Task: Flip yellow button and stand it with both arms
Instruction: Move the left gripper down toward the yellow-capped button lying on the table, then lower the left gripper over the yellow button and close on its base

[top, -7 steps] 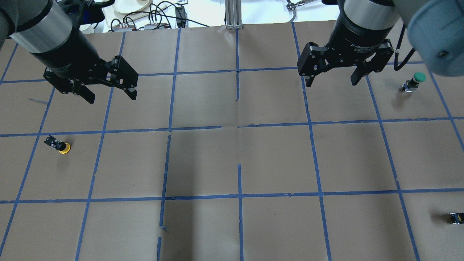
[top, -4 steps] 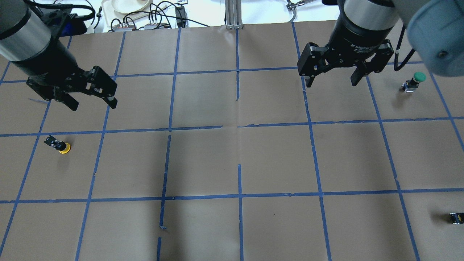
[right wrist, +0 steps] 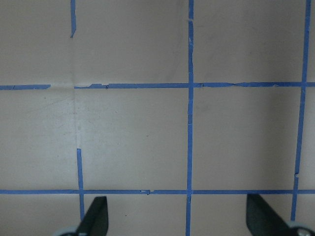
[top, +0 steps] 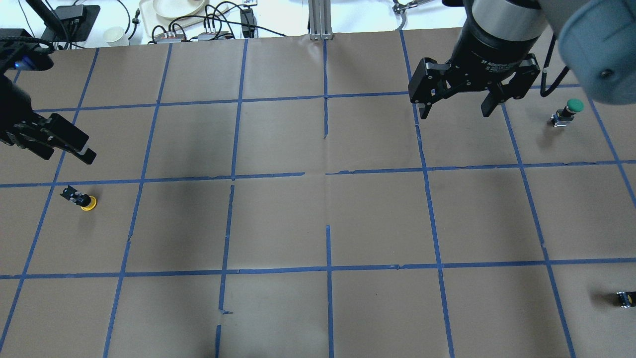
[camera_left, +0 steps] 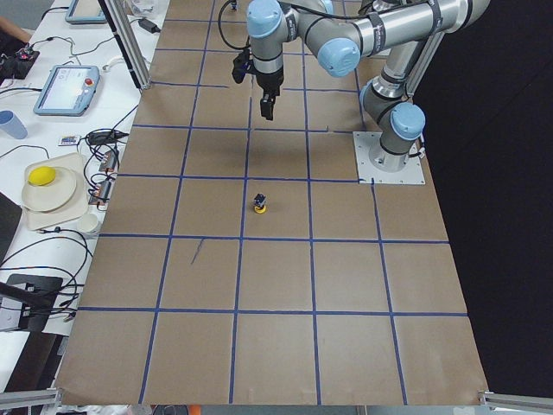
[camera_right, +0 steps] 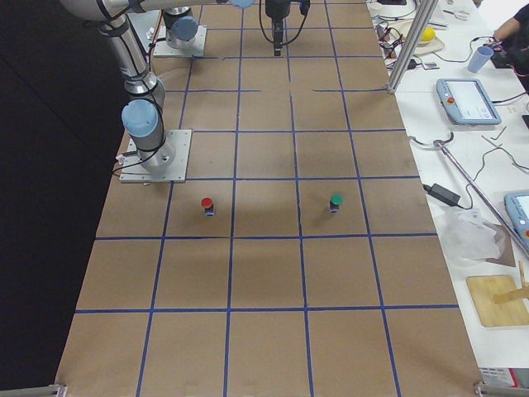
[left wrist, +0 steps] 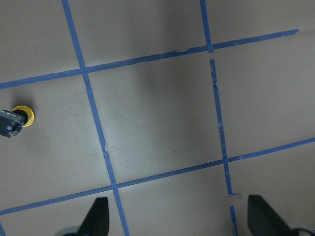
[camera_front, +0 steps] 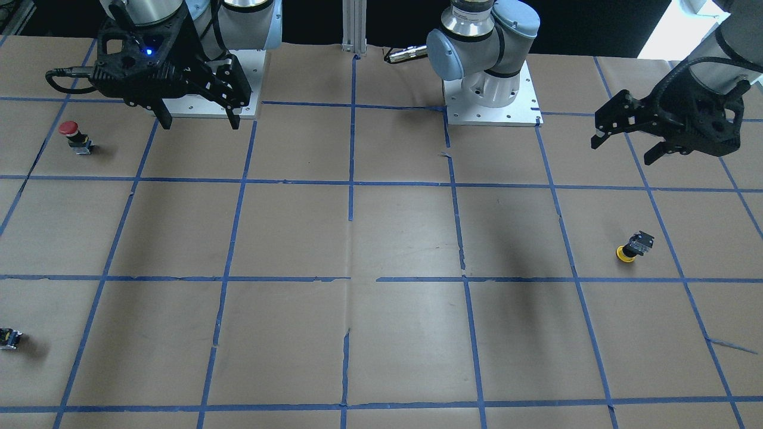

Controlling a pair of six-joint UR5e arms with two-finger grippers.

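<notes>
Yellow button point(top: 79, 199): 1 only, on the robot's left side of the table point(top: 278, 223). It sits cap-down on the brown paper w/ its black-and-silver body up, inside one taped sq., and nothing touches it. In the left wrist view the yellow button point(left wrist: 17, 120) shows at the far left edge, well off to the side of the fingers.

Arms: 2, w/ 1 gripper ea.
- Left arm point(camera_left: 380, 26): its left gripper point(top: 68, 157) hovers over the next sq. up the overhead view from the button, near it but apart. Jaws are spread wide w/ nothing btwn them. Its wrist view shows both fingertips far apart, only paper and blue tape in the gap.
- Right arm point(top: 502, 20): its right gripper point(top: 454, 113) hangs over the robot's right half, well apart from the yellow button. It's likewise spread wide and empty, w/ a blue light lit on its body in the front view.

Other small parts, 1 of ea.:
- red-capped button point(camera_front: 71, 134), upright, beside the right gripper in the front view
- green-capped button point(top: 569, 112), upright, near the right gripper in the overhead view

The right-side view shows the red and green ones well apart.
</notes>
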